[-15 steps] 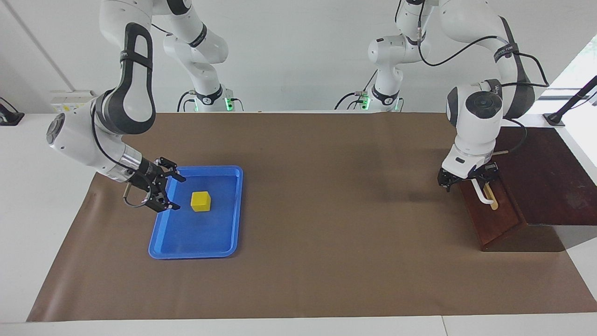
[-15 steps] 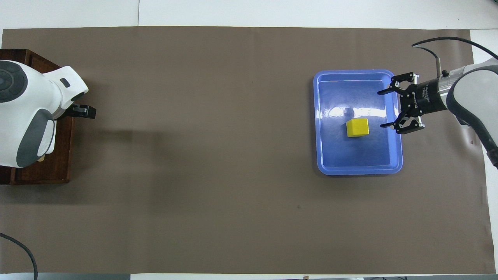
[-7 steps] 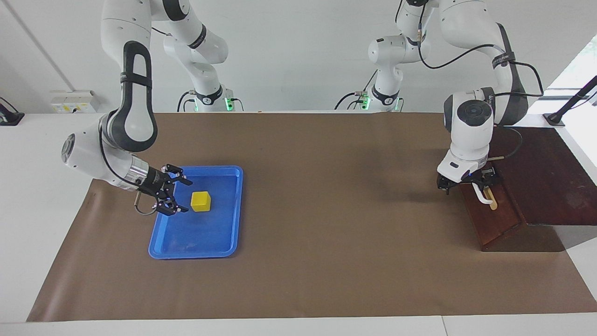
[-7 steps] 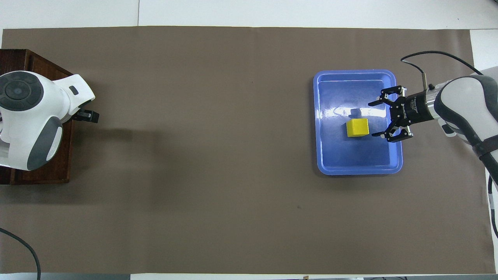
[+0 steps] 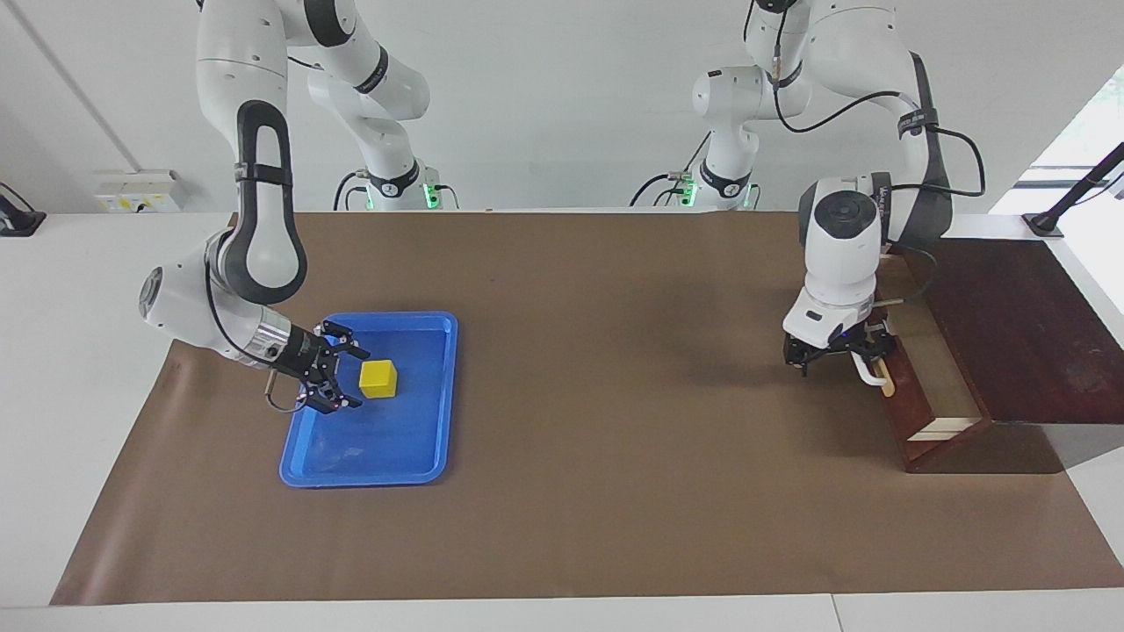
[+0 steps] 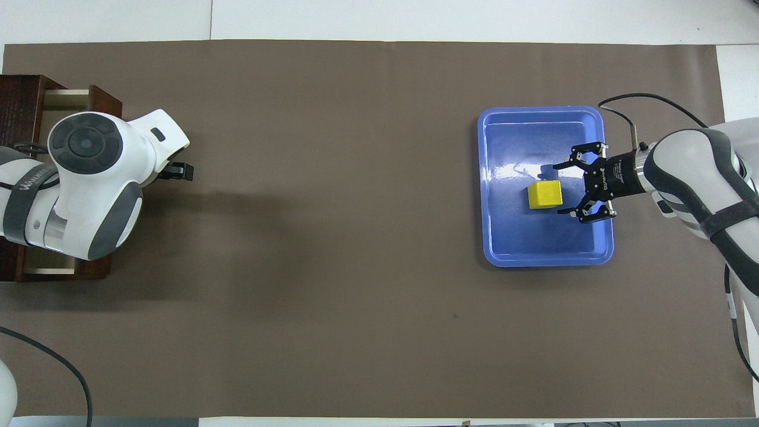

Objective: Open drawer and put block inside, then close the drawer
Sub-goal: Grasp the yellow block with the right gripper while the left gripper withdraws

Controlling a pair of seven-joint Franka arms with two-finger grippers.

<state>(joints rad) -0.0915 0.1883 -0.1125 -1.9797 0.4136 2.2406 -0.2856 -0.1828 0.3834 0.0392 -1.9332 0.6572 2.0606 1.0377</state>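
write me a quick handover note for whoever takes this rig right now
Left pincer: at the white bar handle of the dark reddish-brown wooden drawer; open, not gripping the handle.
Right pincer: open, low over the blue plastic tray, beside the small yellow cube block, not gripping it.
Done: drawer partly pulled out, light wood interior showing.
Left: finish opening if needed, grasp the block, carry it to the left arm's end of the table, drop it in the drawer, close the drawer.
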